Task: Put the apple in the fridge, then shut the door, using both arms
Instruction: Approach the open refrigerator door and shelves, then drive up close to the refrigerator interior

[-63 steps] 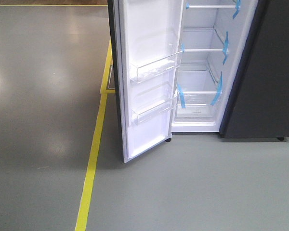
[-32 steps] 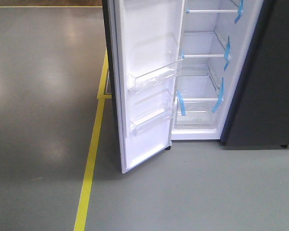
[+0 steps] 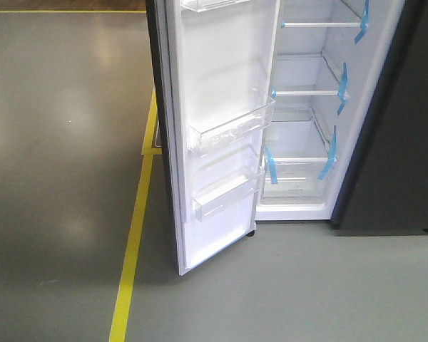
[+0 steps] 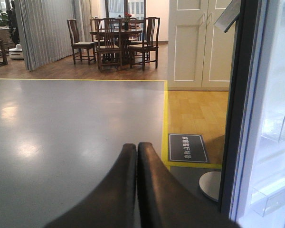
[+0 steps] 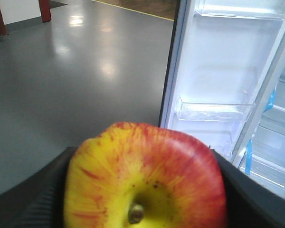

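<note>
Apple (image 5: 147, 161) in right end effector (image 5: 145, 197), wrist view only, door (image 3: 221, 135) open

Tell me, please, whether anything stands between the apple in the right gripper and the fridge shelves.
Nothing visible does. The door is swung wide open, left of the fridge opening, and the shelves in view are bare. Only open air shows between the apple and them.

Left gripper (image 4: 136, 145) sits low and centre, its two dark fingers pressed together over the glossy grey floor (image 4: 61, 133). On the right, the door (image 4: 268, 85) stands open, clear bins (image 4: 280, 128) showing. A yellow line (image 4: 164, 123) runs past a floor sign (image 4: 187, 148), with a dining table (image 4: 115, 33) and chairs (image 4: 80, 40) far behind.
</note>
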Motion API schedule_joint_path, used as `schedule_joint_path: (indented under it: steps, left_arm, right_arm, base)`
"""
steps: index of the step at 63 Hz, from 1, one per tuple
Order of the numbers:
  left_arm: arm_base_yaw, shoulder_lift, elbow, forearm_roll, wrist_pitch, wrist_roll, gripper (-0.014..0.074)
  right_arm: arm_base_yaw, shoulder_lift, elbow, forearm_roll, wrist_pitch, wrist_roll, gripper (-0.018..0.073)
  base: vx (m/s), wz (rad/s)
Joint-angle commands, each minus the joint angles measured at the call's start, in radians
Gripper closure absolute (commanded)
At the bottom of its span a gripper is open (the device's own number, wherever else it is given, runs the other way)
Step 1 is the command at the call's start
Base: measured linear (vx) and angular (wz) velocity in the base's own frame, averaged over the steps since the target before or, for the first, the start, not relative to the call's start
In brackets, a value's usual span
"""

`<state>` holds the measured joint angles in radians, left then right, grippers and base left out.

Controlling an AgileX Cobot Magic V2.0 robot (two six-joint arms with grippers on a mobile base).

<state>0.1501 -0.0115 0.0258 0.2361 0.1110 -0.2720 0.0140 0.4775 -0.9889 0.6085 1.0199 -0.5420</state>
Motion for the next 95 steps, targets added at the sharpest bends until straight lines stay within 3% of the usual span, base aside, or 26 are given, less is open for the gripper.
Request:
schedule_joint_path:
  steps: [1, 95]
  left_arm:
    - [0.000, -0.014, 0.029, -0.003, -0.075, -0.006, 0.0604]
    - [0.000, -0.014, 0.029, -0.003, -0.075, -0.006, 0.0604]
  right_arm:
    - [-0.002, 0.007, -0.022, 0.035, -0.067, -0.006, 0.0557]
    - [-0.002, 0.007, -0.022, 0.035, -0.067, -0.006, 0.0557]
  base:
    - [0.14, -0.01]
    - [0.11, -0.01]
